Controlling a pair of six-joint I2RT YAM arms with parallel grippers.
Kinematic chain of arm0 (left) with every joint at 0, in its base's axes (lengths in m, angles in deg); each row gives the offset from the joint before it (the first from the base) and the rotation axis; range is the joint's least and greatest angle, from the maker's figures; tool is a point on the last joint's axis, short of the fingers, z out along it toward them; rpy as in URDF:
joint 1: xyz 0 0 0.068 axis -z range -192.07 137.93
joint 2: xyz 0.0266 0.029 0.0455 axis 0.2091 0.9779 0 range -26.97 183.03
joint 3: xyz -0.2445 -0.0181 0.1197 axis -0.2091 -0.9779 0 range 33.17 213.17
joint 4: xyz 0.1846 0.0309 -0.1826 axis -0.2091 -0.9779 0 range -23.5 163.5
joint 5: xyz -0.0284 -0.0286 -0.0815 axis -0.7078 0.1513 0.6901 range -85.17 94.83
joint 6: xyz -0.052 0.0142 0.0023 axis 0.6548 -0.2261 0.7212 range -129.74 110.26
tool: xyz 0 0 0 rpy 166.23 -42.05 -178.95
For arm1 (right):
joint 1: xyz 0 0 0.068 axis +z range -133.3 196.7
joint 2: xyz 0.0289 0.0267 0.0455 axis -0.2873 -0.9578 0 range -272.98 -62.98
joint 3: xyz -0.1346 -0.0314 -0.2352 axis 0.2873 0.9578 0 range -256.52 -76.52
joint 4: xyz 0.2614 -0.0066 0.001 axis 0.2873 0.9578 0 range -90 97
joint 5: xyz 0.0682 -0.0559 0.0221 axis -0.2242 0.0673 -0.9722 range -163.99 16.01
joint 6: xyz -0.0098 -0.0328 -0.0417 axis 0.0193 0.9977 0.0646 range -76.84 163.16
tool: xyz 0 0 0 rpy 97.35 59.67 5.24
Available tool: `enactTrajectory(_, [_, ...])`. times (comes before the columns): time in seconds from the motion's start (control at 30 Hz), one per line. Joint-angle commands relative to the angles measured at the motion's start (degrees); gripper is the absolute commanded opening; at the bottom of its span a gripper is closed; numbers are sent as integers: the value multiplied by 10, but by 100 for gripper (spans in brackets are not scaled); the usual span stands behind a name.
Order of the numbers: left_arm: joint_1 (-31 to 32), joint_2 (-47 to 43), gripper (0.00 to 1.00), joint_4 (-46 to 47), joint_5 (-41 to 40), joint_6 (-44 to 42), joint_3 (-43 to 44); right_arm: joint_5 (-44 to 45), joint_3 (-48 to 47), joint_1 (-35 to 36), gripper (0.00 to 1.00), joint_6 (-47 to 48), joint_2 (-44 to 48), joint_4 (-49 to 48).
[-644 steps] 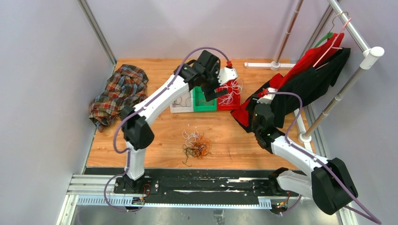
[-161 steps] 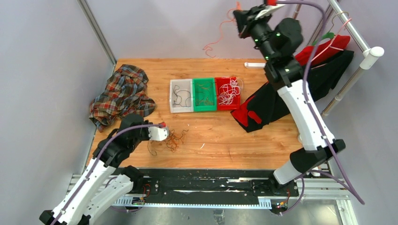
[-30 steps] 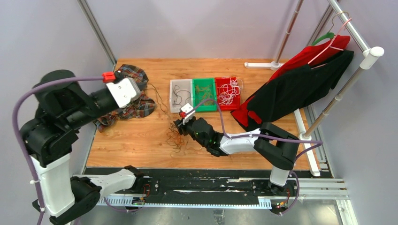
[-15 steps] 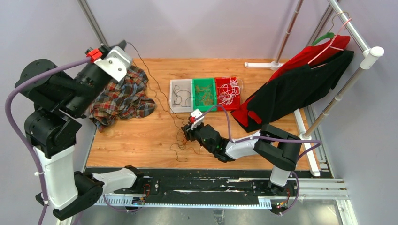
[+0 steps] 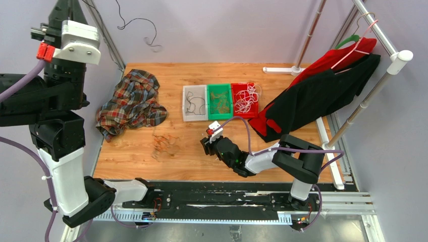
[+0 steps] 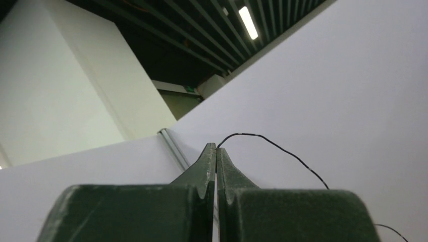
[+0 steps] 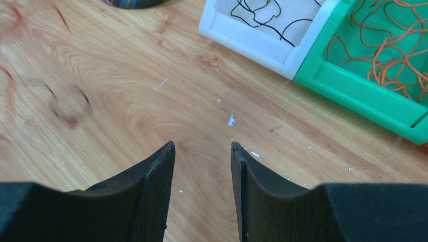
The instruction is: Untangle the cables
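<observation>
Right gripper (image 7: 202, 147) low over table (image 7: 126, 101), near white bin (image 7: 242, 43).

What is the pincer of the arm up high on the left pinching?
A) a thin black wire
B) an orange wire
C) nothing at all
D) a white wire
A: seen from the left wrist, the left pincer is shut with its tips together, and a thin black wire runs out from between those tips.

No legible text, no labels, brands, numbers or signs readable in any of the 3 views
</observation>
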Motion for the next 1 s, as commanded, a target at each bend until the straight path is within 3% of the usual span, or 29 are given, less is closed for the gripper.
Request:
enactTrajectory(0.0, [-4, 23, 1, 46, 19, -33, 43, 21, 14, -5, 45, -13, 14, -10])
enactTrajectory(0.1, [-4, 14, 0, 36, 33, -32, 22, 13, 16, -3, 46, 3, 32, -16])
enactTrajectory(0.23, [-4, -9, 0, 38, 39, -25, -27, -25, -20, 3, 58, 52, 83, 9])
enactTrajectory(0.4, [-4, -16, 0, 31, 46, -21, -37, -141, -134, 13, 68, 95, 104, 73])
enactTrajectory(0.6, [-4, -16, 0, 24, 53, -25, -33, -242, -258, 30, 72, 96, 63, 116])
enactTrajectory(0.97, [-4, -23, 0, 9, 80, 0, -27, -203, -338, 10, 69, 104, -16, 142])
